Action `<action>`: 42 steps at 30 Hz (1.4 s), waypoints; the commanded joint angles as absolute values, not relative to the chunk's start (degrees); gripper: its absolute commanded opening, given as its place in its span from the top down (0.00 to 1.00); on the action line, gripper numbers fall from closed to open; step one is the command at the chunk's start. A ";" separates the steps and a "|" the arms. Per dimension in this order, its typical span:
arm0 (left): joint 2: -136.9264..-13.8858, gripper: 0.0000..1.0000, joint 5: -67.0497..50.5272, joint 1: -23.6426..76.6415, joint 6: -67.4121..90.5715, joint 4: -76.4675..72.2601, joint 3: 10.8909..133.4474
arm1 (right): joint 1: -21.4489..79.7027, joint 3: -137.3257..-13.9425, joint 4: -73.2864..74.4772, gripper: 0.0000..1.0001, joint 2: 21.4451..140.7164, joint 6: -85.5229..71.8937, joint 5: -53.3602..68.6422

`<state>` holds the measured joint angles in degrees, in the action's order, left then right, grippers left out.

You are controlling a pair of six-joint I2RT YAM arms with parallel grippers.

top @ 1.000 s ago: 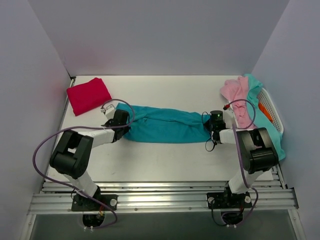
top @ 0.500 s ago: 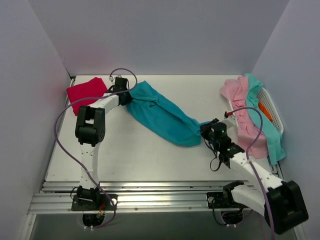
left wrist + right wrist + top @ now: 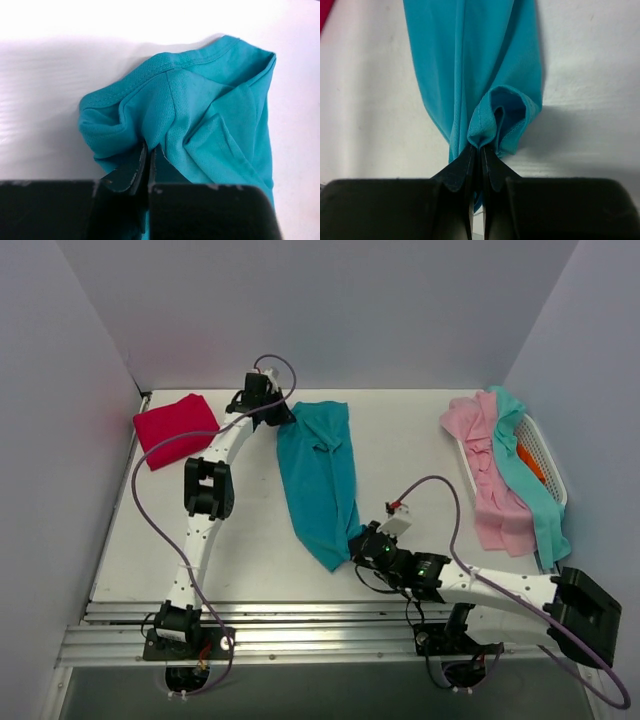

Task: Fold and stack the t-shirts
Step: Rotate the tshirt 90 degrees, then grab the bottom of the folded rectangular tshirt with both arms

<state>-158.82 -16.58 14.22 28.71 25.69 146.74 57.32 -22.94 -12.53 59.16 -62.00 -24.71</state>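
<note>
Teal cotton runs in a long narrow band down the middle of the counter [image 3: 420, 435]. The teal t-shirt [image 3: 318, 475] reaches from the 12 o'clock end to about 5 o'clock and is gathered lengthwise rather than spread flat.

The left fingers [image 3: 146, 162] are pinched tight on a bunched fold beside a stitched edge at the far end. The right fingers [image 3: 479, 162] are clamped on a small loop of hem at the near end. Both arms therefore hold the same garment, one at each end.

The step in hand looks like straightening the shirt before folding it. To do it well, both pinches should stay firm and the cloth only lightly taut, so it does not twist into a rope. It should go down evenly so that the creases fall out. The width will probably need opening sideways afterwards, since the body is doubled on itself.

The folded red t-shirt [image 3: 177, 430] sits at 10 o'clock, near the far grip, and should not be dragged. The pink t-shirt [image 3: 490, 480] and aqua t-shirt [image 3: 535, 505] drape over the basket [image 3: 548, 465] at 3 o'clock.
</note>
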 commanded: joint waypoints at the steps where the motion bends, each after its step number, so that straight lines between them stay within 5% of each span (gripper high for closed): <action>1: -161.89 0.95 -23.64 15.03 26.37 27.69 156.44 | 63.62 -26.79 -13.09 1.00 65.90 -67.84 -32.59; 6: -160.75 0.74 -24.69 14.68 26.98 22.86 153.99 | 71.97 -30.85 -9.85 0.98 73.64 -73.64 -38.40; 7: -160.58 0.62 -26.00 14.59 26.90 22.33 153.81 | 72.85 -31.37 -9.93 0.86 74.17 -74.35 -39.28; 8: -160.40 0.35 -26.71 14.50 26.81 21.72 153.81 | 73.56 -31.90 -9.41 0.73 74.61 -74.70 -39.81; 9: -159.44 0.25 -27.07 14.50 26.55 21.62 153.72 | 74.61 -32.60 -7.84 0.32 75.49 -75.66 -40.60; 10: -158.74 0.20 -27.59 14.41 26.37 21.53 153.29 | 75.14 -33.48 -5.73 0.02 75.85 -76.54 -42.78; 11: -157.69 0.06 -27.77 14.24 26.28 20.84 152.67 | 75.58 -35.23 -1.62 0.00 76.11 -77.07 -43.93; 22: -128.96 0.06 -12.33 11.34 22.59 25.73 138.18 | 77.87 -40.51 20.72 0.00 66.10 -83.40 -54.93; 25: -118.15 0.06 -3.44 11.42 23.28 29.96 127.91 | 78.05 -41.31 23.80 0.00 63.55 -83.93 -57.21; 30: -97.27 0.05 -3.78 13.26 29.34 22.00 90.21 | 77.70 -41.66 25.14 0.00 60.65 -82.36 -62.22; 33: -88.44 0.05 -0.98 17.65 33.81 15.75 71.19 | 73.32 -39.91 15.26 0.02 59.24 -74.30 -61.27; 37: -82.19 0.04 0.43 26.35 37.70 11.26 55.51 | 58.57 -32.01 -5.89 0.09 57.13 -58.30 -43.90; 42: -80.25 0.03 1.85 37.25 43.66 10.98 47.03 | 50.54 -29.97 -11.16 0.09 62.65 -54.58 -34.36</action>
